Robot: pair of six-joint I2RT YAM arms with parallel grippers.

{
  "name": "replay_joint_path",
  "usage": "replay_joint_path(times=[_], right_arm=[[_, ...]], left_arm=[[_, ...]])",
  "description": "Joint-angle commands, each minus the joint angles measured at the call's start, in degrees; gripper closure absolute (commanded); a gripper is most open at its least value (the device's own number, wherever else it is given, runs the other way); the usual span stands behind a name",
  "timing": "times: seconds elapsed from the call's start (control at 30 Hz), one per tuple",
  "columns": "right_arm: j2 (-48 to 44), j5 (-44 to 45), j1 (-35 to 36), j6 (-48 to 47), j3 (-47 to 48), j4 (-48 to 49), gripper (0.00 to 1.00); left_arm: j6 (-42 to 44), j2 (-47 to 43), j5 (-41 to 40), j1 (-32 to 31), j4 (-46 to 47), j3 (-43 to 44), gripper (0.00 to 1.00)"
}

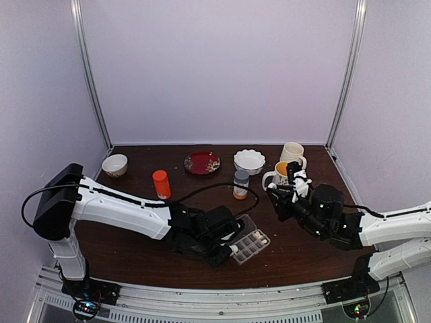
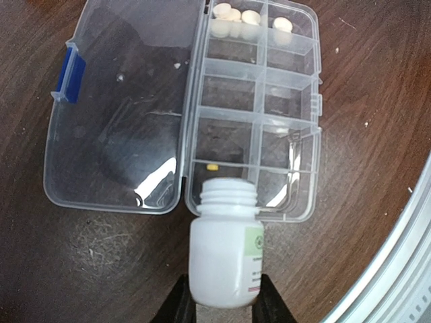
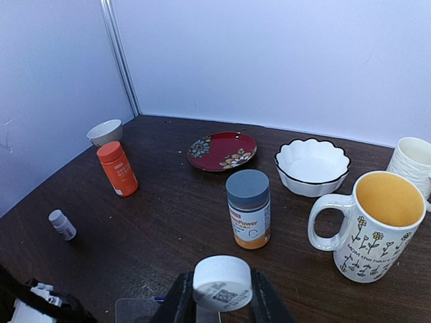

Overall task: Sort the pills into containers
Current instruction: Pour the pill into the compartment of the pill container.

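Observation:
The clear organiser box (image 2: 316, 101) lies on the table with its lid (image 2: 121, 121) folded open to the left. Several white pills (image 2: 232, 15) fill its far compartments, and one tiny yellow pill (image 2: 212, 166) lies in a near compartment. My left gripper (image 2: 223, 296) is shut on an uncapped white bottle (image 2: 222, 249), whose mouth points over the box's near edge. In the top view that gripper (image 1: 225, 250) sits just left of the box (image 1: 250, 243). My right gripper (image 3: 222, 296) hangs above the table, shut on the white cap (image 3: 222, 282).
Behind stand an orange bottle (image 3: 117, 168), a grey-capped amber bottle (image 3: 248, 208), a red plate (image 3: 222, 149), a scalloped white bowl (image 3: 312, 166), a flowered mug (image 3: 377, 225), a ribbed white mug (image 3: 412, 158) and a small bowl (image 3: 106, 132). A small white vial (image 3: 62, 224) stands at the left.

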Motion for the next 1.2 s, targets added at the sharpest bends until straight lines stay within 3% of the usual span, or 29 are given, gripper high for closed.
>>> replay_joint_path(times=[0.0,0.4,0.57,0.77,0.9,1.17], right_arm=[[-2.84,-4.14,-0.27,4.7,-1.76,-5.49,1.0],[-10.68,-10.75,-0.27,11.04,-7.17,-12.99,1.0],[-7.87,-20.31,-0.27,11.71,-4.0,-18.19,1.0],[-3.8,-34.22,0.49,15.69,-3.06,-16.44,1.0],[1.08,-35.4,3.54,17.08,0.22,-18.16,1.0],[10.14,-41.97,4.03,29.24,-2.39,-0.3,1.0]], left_arm=[[0.14,-1.88,-0.04,0.17,3.8,-1.57,1.0],[1.16,-5.64,1.5,-0.7,7.53,-4.5,1.0],[0.64,-5.63,2.6,-1.39,7.45,-4.55,1.0],[-0.36,-5.3,3.48,-1.67,8.76,-5.2,1.0],[-0.78,-4.87,4.0,-1.82,9.25,-5.39,1.0],[-1.36,-4.03,4.31,-1.91,10.85,-6.37,1.0]])
